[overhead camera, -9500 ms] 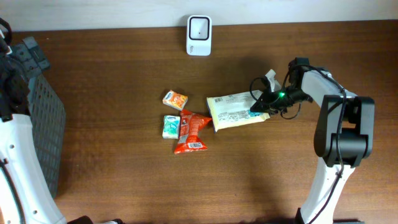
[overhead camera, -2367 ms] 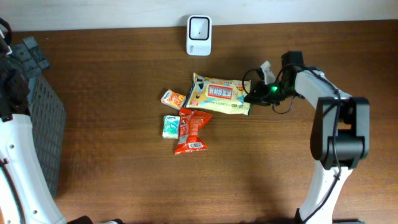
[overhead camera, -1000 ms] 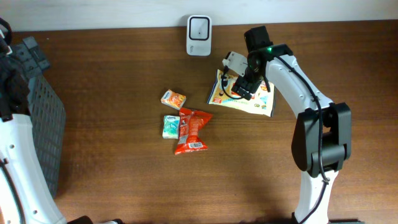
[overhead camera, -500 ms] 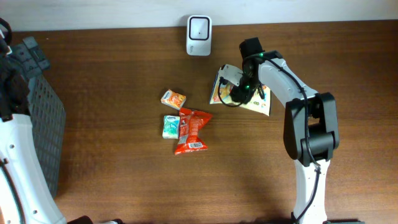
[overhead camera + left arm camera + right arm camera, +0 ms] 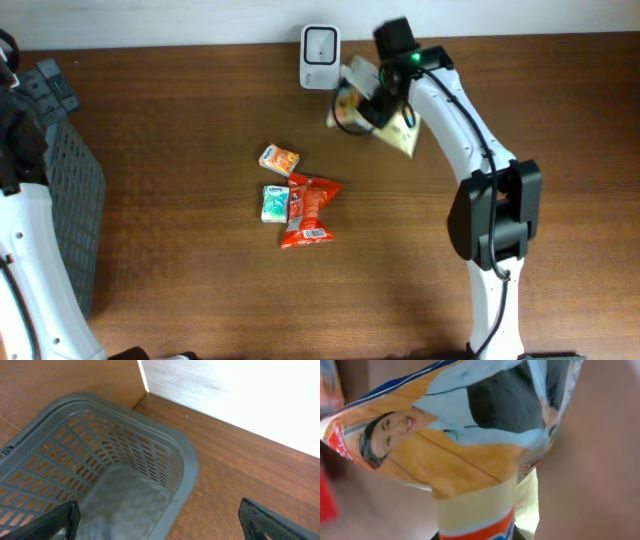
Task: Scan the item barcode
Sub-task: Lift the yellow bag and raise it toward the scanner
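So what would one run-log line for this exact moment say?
right gripper: shut on yellow packet, beside white scanner | left gripper: open, above grey basket | barcode scan: not confirmed

- One white scanner [image 5: 320, 43]
- One yellow packet [image 5: 402, 133]
- One red snack bag [image 5: 309, 208]
- One orange box [image 5: 281, 159]
- One teal tissue pack [image 5: 275, 203]
- One grey basket [image 5: 75, 210]
- Two robot arms: left arm [image 5: 20, 260], right arm [image 5: 455, 100]

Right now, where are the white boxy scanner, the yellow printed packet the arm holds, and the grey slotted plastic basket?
white boxy scanner [image 5: 320, 43]: overhead view, centre of its face.
yellow printed packet [image 5: 470, 467]: right wrist view, its printed front.
grey slotted plastic basket [image 5: 187, 462]: left wrist view, its rim.
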`<state>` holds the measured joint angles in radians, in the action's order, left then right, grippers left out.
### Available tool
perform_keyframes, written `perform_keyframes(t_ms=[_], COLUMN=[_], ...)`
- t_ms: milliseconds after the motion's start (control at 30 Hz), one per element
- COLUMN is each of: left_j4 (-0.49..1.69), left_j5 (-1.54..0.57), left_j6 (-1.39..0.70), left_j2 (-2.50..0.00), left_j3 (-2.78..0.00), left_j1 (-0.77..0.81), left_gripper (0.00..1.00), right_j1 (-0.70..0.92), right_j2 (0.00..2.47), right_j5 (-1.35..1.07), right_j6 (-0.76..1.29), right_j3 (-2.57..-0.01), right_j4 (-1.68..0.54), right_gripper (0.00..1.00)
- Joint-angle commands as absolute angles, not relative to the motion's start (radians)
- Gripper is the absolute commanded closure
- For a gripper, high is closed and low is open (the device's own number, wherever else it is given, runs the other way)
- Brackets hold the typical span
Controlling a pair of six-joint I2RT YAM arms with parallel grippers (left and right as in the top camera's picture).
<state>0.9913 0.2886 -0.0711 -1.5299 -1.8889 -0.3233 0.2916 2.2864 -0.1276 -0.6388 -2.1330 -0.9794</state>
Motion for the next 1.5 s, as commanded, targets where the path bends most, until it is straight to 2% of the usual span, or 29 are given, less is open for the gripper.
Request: perform_keyframes(t_ms=[0, 100, 200, 300, 500, 933, 1100, 1300, 1467], left_j4=[0.990, 0.990, 0.990, 0.990, 0.990, 0.990, 0.990, 0.990, 0.990], left_j5=[0.292, 0.292, 0.292, 0.292, 0.292, 0.292, 0.292, 0.292, 0.292], left_j6=[-0.062, -0.062, -0.062, -0.062, -0.062, -0.062, -0.062, -0.062, -0.062], left_j2=[-1.530, -1.530, -1.530, -1.530, -1.530, -1.530, -1.530, -1.530, -1.530], left_j3=[-1.889, -1.889, -1.889, -1.889, -1.889, -1.889, -1.889, -1.889, -1.889], left_j1=[-0.326, -0.326, -0.326, -0.326, -0.326, -0.326, -0.326, -0.326, -0.326], left_gripper=[0.01, 0.01, 0.01, 0.01, 0.01, 0.01, 0.01, 0.01, 0.01], right_j1=[0.351, 0.377, 0.381, 0.381, 0.385, 0.388, 0.393, 0.391, 0.390], right_j2=[2.259, 2.271, 2.292, 2.329, 2.394, 2.479, 2.479, 2.479, 2.481], right_j5=[-0.040, -0.063, -0.151, -0.205, -0.307, -0.304, -0.337, -0.337, -0.310], right_j6=[-0.844, -0.961, -0.968, -0.838, -0.711, -0.715, -0.582, -0.539, -0.302], right_j3=[-2.165, -2.163, -2.163, -2.163, -2.163, -2.163, -2.163, -2.163, -2.163], right_j4=[-0.899, -0.742, -0.543, -0.319, -0.070, -0.071, -0.042, 0.034, 0.127], right_gripper=[0.96, 0.96, 0.96, 0.96, 0.96, 0.96, 0.96, 0.96, 0.96])
